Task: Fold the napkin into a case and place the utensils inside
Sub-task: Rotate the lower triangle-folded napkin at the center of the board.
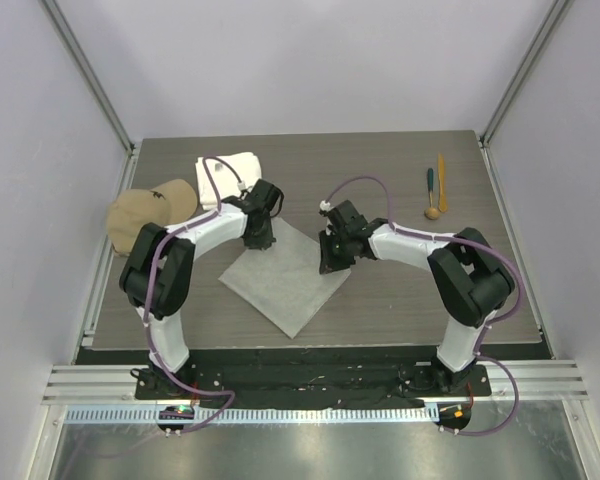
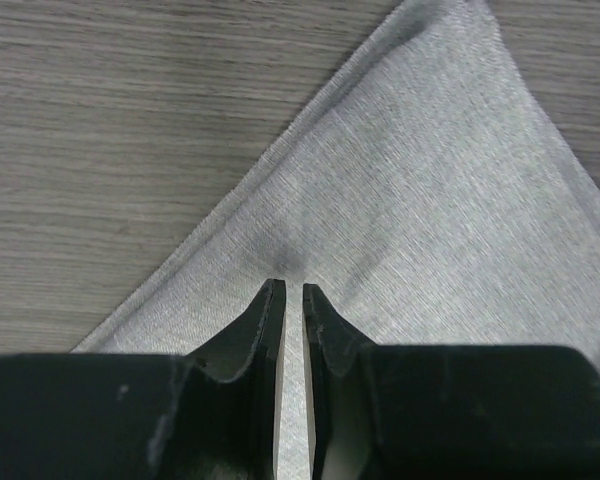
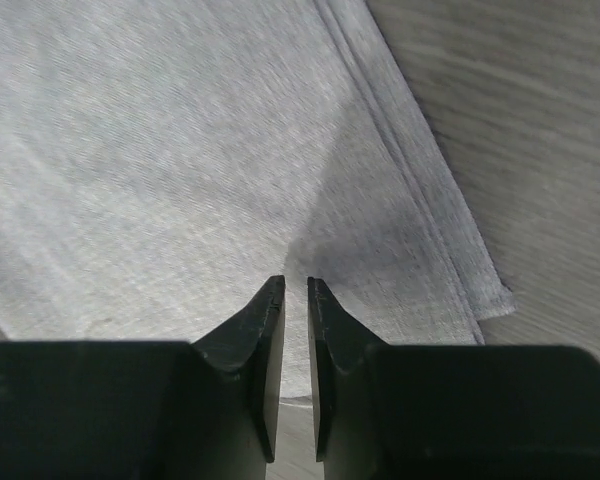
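Currently one napkin (image 1: 280, 285), two utensils (image 1: 431, 185) far right, left gripper (image 2: 291, 290) and right gripper (image 3: 295, 284) both at the napkin.

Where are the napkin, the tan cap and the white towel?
napkin (image 1: 280, 285): top view, bare middle of the cloth.
tan cap (image 1: 150, 212): top view, on its crown.
white towel (image 1: 248, 162): top view, near its far right corner.

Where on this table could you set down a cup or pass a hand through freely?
Free: the far strip between towel and utensils; the near-right patch between napkin and right arm. Crowded: far left, with cap beside towel; the middle, where left hand and right hand meet the napkin.
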`<state>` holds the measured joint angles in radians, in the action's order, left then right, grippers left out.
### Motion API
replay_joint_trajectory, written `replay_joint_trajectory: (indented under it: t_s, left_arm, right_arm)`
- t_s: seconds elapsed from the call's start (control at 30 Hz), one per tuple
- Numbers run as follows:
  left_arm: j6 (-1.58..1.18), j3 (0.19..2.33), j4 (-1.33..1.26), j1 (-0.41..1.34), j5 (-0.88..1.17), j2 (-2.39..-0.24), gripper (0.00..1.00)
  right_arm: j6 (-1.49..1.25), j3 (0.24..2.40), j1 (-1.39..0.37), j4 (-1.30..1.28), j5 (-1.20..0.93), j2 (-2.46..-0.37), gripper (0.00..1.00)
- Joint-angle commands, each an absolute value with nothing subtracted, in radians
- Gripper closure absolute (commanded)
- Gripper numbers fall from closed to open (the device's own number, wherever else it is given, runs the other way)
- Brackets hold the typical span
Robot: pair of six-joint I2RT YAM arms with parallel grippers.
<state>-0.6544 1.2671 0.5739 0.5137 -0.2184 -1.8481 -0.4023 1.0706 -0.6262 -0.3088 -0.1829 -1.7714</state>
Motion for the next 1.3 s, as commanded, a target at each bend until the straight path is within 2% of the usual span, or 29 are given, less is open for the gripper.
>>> replay_joint_trajectory:
  t_s: [0.0, 0.3, 0.47, 0.57, 0.63, 0.67, 0.7, 0.8, 1.0, 1.27]
  left_arm:
    - [-0.655, 1.305, 0.548, 0.499, -0.221, -1.893, 0.85]
    - [-0.606, 1.407, 0.529, 0.5, -0.209, -2.014, 0.87]
    - [-0.598, 1.414, 0.52, 0.499, -0.187, -2.011, 0.87]
    - [-0.597, 1.373, 0.48, 0.499, -0.143, -1.951, 0.86]
    - [-0.601, 1.347, 0.469, 0.5, -0.123, -1.896, 0.85]
    - [-0.607, 1.339, 0.466, 0.5, -0.115, -1.878, 0.85]
    - [-0.61, 1.332, 0.468, 0.499, -0.106, -1.859, 0.84]
    - [-0.626, 1.319, 0.491, 0.499, -0.101, -1.798, 0.84]
    - [-0.646, 1.233, 0.476, 0.499, -0.078, -1.704, 0.84]
    - [-0.653, 1.124, 0.472, 0.495, -0.084, -1.62, 0.84]
  right_arm:
    - [-0.394, 1.022, -0.626, -0.273, -0.155, -1.747, 0.8]
    - [-0.534, 0.767, -0.715, -0.15, -0.196, -1.658, 0.82]
    - [-0.617, 0.719, -0.746, -0.104, -0.226, -1.594, 0.82]
    - [-0.566, 0.796, -0.73, -0.21, -0.183, -1.56, 0.81]
    - [-0.509, 0.88, -0.7, -0.257, -0.173, -1.563, 0.75]
    - [-0.488, 0.905, -0.668, -0.277, -0.169, -1.568, 0.71]
    - [-0.451, 0.96, -0.648, -0.293, -0.164, -1.581, 0.6]
    - [-0.375, 1.105, -0.626, -0.369, -0.114, -1.667, 0.46]
    - [-0.212, 1.33, -0.626, -0.502, -0.058, -1.856, 0.39]
    - [-0.167, 1.378, -0.634, -0.526, -0.025, -1.931, 0.4]
